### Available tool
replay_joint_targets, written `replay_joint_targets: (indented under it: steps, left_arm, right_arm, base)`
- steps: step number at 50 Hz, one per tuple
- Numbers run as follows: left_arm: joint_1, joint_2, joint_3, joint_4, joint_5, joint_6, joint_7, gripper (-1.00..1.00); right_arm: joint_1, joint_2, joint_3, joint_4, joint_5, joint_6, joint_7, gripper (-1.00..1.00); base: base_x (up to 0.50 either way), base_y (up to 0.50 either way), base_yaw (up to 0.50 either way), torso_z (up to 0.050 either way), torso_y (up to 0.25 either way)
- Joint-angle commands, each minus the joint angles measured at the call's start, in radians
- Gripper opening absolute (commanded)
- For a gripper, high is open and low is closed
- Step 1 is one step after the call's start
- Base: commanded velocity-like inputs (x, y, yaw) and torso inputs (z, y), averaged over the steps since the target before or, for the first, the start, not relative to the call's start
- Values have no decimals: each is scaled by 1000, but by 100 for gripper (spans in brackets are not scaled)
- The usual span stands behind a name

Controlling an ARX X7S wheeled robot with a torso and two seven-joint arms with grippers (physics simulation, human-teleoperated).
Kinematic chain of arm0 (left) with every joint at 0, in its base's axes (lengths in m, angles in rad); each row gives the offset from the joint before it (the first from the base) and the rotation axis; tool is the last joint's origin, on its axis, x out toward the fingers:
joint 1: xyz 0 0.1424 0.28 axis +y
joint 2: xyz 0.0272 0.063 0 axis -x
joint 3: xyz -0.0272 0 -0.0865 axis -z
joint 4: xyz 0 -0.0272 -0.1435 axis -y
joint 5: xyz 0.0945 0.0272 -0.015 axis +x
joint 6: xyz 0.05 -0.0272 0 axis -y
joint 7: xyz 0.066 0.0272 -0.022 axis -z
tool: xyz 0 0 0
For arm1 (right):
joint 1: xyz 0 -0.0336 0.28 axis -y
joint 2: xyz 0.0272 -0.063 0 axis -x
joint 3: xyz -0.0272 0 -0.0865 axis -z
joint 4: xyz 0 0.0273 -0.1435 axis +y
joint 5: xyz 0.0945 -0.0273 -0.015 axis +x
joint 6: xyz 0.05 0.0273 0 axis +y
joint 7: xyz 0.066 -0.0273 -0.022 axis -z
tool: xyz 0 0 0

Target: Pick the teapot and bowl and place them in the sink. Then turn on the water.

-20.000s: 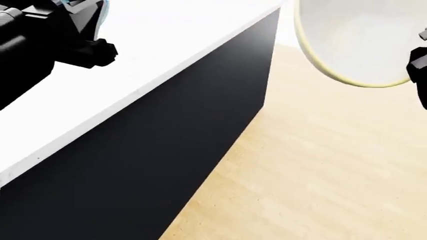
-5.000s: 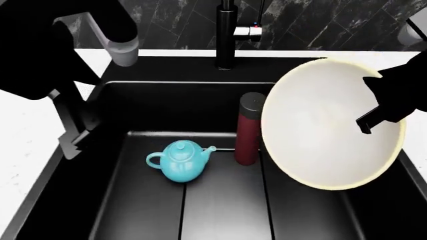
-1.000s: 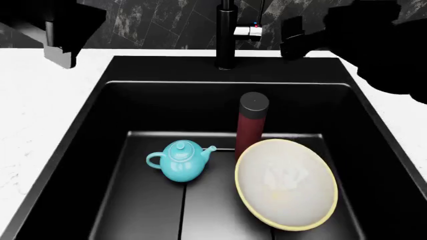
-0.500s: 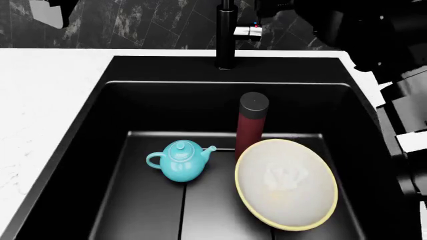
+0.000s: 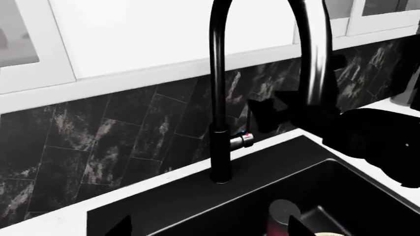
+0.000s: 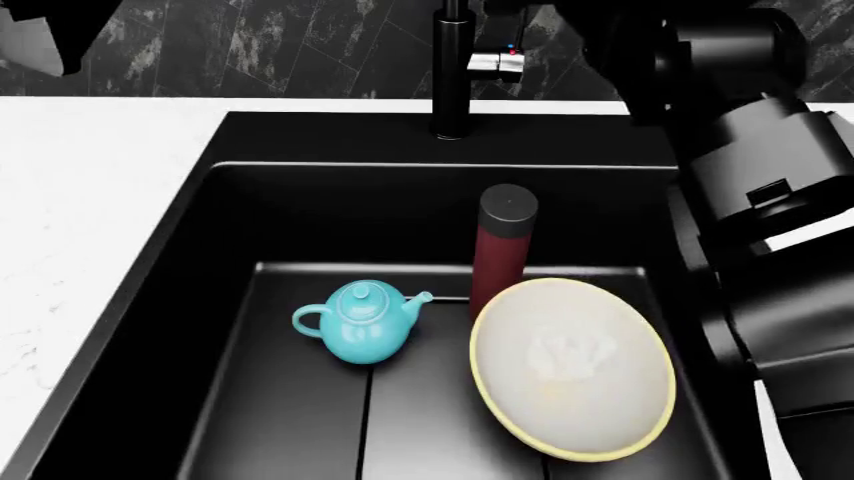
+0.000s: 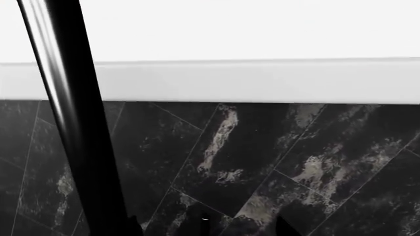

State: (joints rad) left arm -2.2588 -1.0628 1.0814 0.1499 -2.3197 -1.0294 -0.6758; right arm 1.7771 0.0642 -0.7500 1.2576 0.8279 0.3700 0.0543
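Now that the bowl (image 6: pixel 571 368) lies released in the sink (image 6: pixel 214 215) beside the teapot (image 6: pixel 360 321), the right arm has risen toward the faucet (image 6: pixel 453 70); no water runs. Neither gripper's state can be told; turning on water remains.

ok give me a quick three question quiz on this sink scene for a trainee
1. True or false: the small glossy turquoise teapot stands upright in the matte black rectangular sink.
2. What stands right behind the wide cream-white bowl? A) dark red cylinder with black cap B) sponge C) mug
3. Fill in: no water stream shows under the tall black ____.

Key: 1 true; 2 A, the cylinder; 3 faucet.
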Motion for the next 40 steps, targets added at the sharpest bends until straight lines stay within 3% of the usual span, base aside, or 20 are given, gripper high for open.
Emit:
replay_joint_targets:
  steps: [1,22,40]
  left_arm:
    - [9,-73,-29,72,-110,23,-58,100]
    - [21,-53,-68,61,-125,-20,-56,100]
    - [10,9,-95,14,-97,-58,-39,100]
  right_arm:
    - [8,-34,52,49,-60,-37,-8,100]
    - [38,-51,224,49,-201,-62,16,100]
    - [58,-56,339,50,-303,-59,26,100]
  base:
    - [0,0,0,0,0]
    - [0,0,0,0,-4]
    - [0,0,0,0,-185]
